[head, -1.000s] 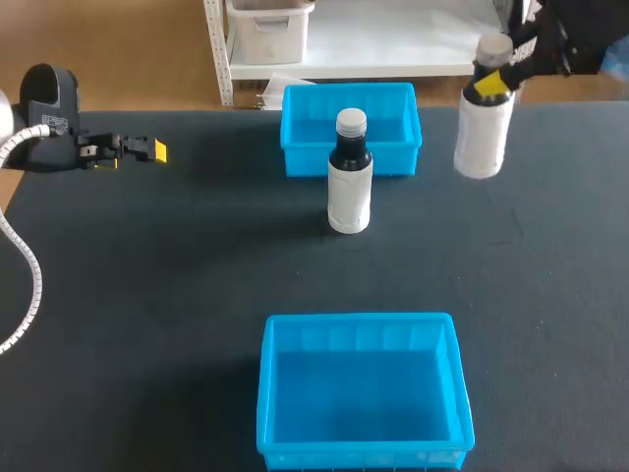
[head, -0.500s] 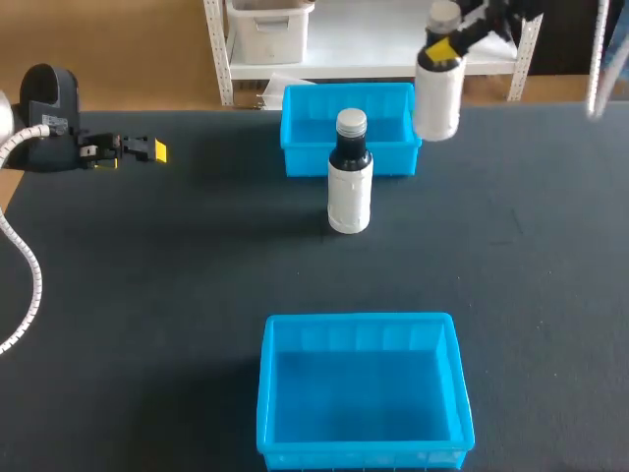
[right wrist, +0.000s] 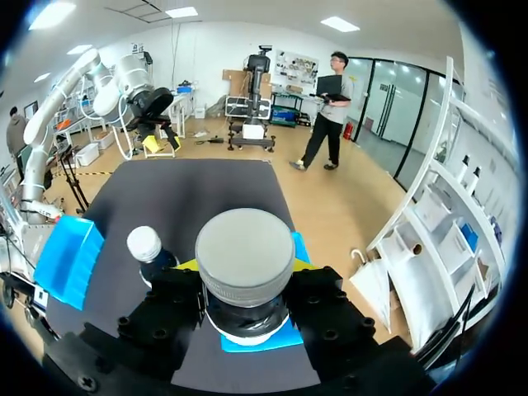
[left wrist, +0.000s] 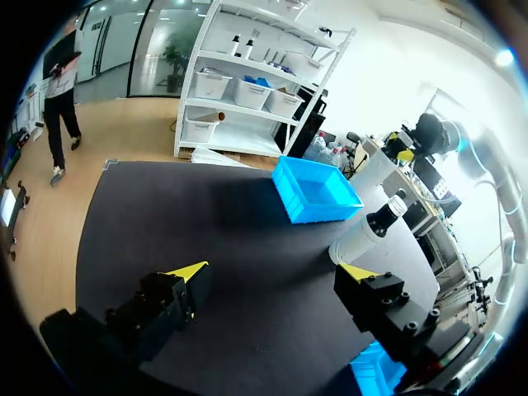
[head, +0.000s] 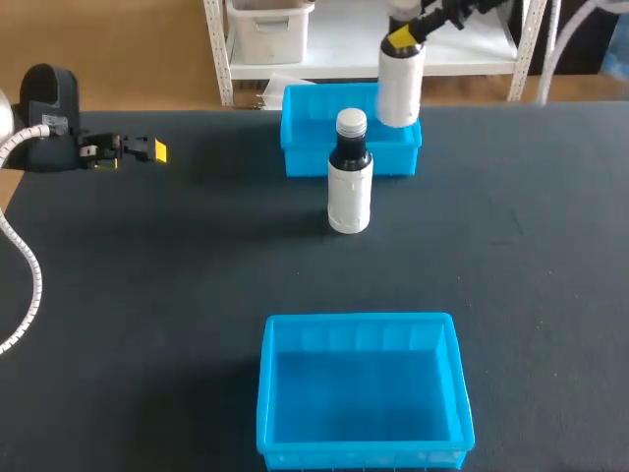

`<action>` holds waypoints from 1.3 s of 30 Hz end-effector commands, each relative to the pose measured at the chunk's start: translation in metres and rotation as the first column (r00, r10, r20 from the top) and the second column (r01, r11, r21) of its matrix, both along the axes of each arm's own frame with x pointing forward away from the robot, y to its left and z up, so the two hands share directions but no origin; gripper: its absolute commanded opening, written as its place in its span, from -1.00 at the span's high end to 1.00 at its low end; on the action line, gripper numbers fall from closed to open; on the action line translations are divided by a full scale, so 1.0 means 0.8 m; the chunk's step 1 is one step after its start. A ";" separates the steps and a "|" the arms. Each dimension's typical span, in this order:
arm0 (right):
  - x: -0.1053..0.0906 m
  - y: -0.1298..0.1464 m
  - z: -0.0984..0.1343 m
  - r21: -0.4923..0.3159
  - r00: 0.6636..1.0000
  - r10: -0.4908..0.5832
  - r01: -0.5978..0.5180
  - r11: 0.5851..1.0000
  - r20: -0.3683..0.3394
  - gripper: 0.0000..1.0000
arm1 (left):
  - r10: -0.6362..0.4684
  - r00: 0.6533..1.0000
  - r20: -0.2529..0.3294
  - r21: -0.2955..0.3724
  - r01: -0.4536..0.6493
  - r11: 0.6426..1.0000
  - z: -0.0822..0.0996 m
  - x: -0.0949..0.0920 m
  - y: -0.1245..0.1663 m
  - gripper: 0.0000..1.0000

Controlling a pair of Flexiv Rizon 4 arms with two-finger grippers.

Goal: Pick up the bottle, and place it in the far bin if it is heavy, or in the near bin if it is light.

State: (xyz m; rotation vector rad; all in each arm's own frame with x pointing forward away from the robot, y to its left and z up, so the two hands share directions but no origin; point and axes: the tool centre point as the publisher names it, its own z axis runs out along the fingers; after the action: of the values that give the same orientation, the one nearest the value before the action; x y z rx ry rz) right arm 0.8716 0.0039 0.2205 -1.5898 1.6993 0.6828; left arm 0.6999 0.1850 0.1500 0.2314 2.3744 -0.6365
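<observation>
The bottle [head: 400, 84] I carry is white with a grey cap. It hangs upright, long axis vertical and cap up, over the right end of the far bin [head: 299, 99]. My right hand [head: 403, 37] is clenched on its neck just under the cap, a yellow-tipped finger on each side. In the right wrist view the cap [right wrist: 245, 252] sits between those fingers, with blue bin showing beneath.

There are two bottles in all. The second bottle [head: 349, 187] stands upright on the counter [head: 147, 295] just in front of the far bin. It is dark, with a grey cap and a white label around its lower body. Any print on the label is too small to read.

There are two blue bins: the far one behind that standing bottle, and the near bin [head: 359, 321] well apart from it at the counter's front edge.

My left hand [head: 147, 150] is over the counter's far left. Its fingers are spread and grasp nothing.
</observation>
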 end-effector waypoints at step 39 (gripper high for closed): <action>0.080 0.143 -0.078 0.046 0.953 0.260 -0.256 0.966 -0.157 1.00 | 0.000 1.000 0.000 0.000 0.000 1.000 0.000 0.000 0.000 -1.00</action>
State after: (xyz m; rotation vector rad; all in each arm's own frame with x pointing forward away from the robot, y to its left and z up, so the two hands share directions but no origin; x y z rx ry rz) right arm 0.9153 0.1128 0.1585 -1.5397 1.6539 0.6273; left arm 0.7000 0.1850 0.1500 0.2314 2.3744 -0.6365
